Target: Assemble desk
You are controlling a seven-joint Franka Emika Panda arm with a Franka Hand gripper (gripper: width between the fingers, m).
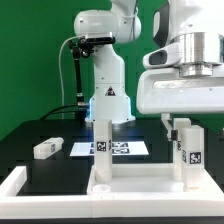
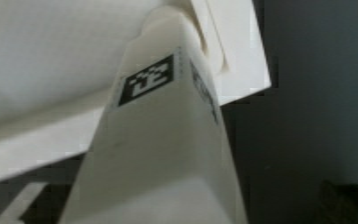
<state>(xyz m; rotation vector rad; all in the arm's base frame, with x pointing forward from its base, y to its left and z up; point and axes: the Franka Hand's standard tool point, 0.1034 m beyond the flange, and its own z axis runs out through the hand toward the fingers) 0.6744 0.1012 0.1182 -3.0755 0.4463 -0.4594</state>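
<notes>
Leg (image 1: 101,148) stands upright, long axis vertical, on slab (image 1: 140,180).

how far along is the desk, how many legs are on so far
Done: three legs stand upright on the desk slab, one at the left and two at the right. In hand: not clear. The gripper is at one of the two right legs, and whether it grips it is unclear. Left: a loose leg lies on the black table at the exterior view's left. All four are in view.
</notes>
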